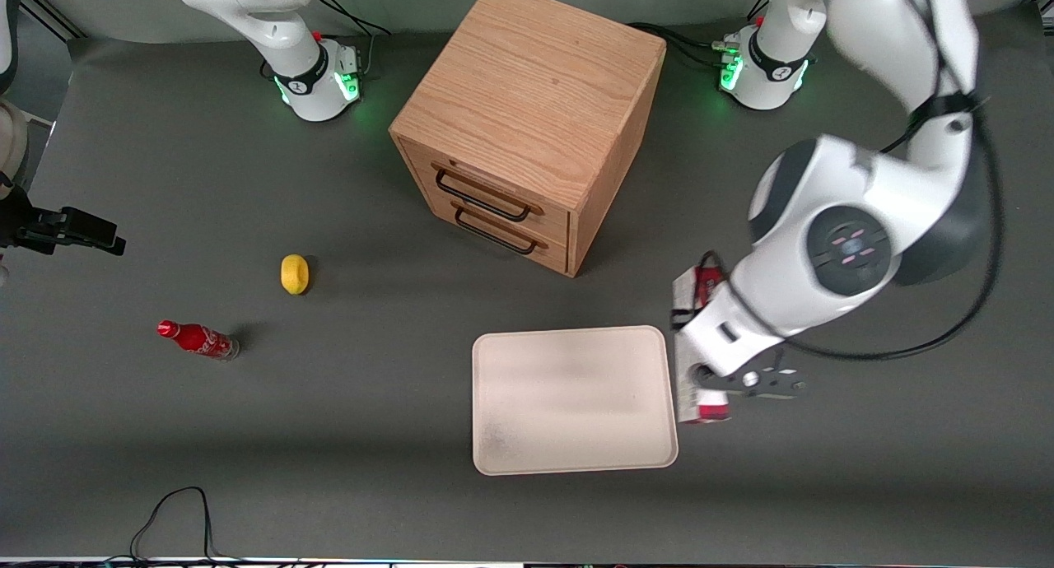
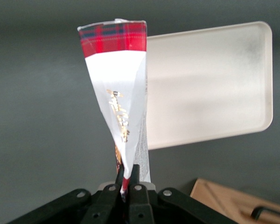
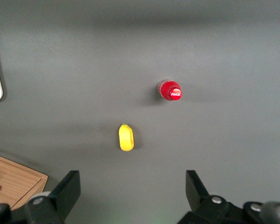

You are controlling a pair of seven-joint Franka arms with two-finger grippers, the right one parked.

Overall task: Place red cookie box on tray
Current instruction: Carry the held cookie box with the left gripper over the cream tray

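The red cookie box (image 1: 693, 291) is a long slim carton with a red plaid end and a white section. It runs alongside the short edge of the tray (image 1: 573, 400) that faces the working arm's end of the table. My left gripper (image 1: 699, 375) is over the box's middle, and the wrist hides part of the box. In the left wrist view my gripper (image 2: 127, 180) is shut on the cookie box (image 2: 117, 88), pinching its thin edge. The cream-white tray (image 2: 210, 84) lies bare beside it. The box does not touch the table.
The wooden drawer cabinet (image 1: 531, 99) stands farther from the front camera than the tray; its corner shows in the left wrist view (image 2: 231, 201). A yellow fruit (image 1: 295, 273) and a small red soda bottle (image 1: 198, 338) lie toward the parked arm's end.
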